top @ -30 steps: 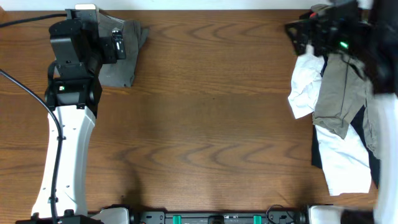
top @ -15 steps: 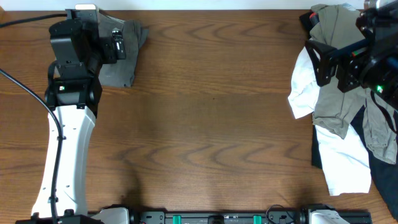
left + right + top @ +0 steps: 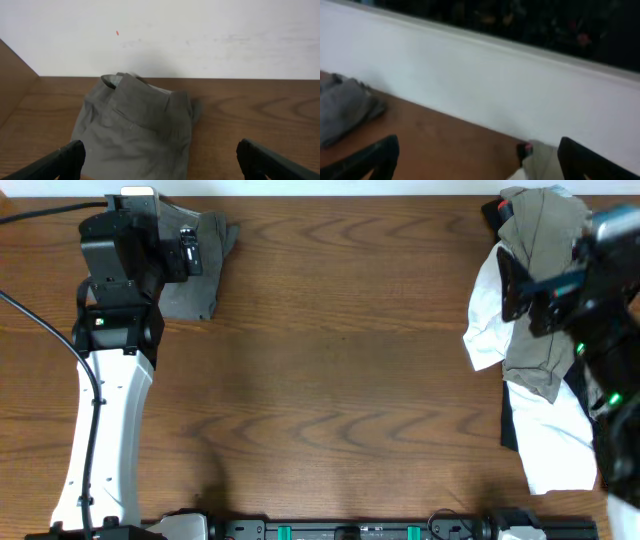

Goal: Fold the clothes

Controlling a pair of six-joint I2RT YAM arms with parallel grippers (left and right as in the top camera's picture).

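Observation:
Folded mid-grey shorts (image 3: 200,275) lie at the table's far left corner. In the left wrist view the shorts (image 3: 135,127) fill the space ahead of my left gripper (image 3: 162,165), which hovers open well above them with nothing between its fingers (image 3: 67,160). A loose pile of clothes lies at the right edge: a khaki garment (image 3: 535,330) over a white one (image 3: 490,320) and a navy one (image 3: 510,425). My right gripper (image 3: 520,295) hangs open over this pile. Its blurred wrist view shows the far wall, the grey shorts (image 3: 342,112) far off, and a pale cloth edge (image 3: 540,160).
Bare brown wood (image 3: 340,380) stretches between the two cloth groups. A white wall (image 3: 165,35) rises right behind the table's far edge. A black cable (image 3: 40,320) runs along the left arm.
My right arm has swung from the far right corner toward the front, over the pile, still open. The left arm and the grey shorts have not moved.

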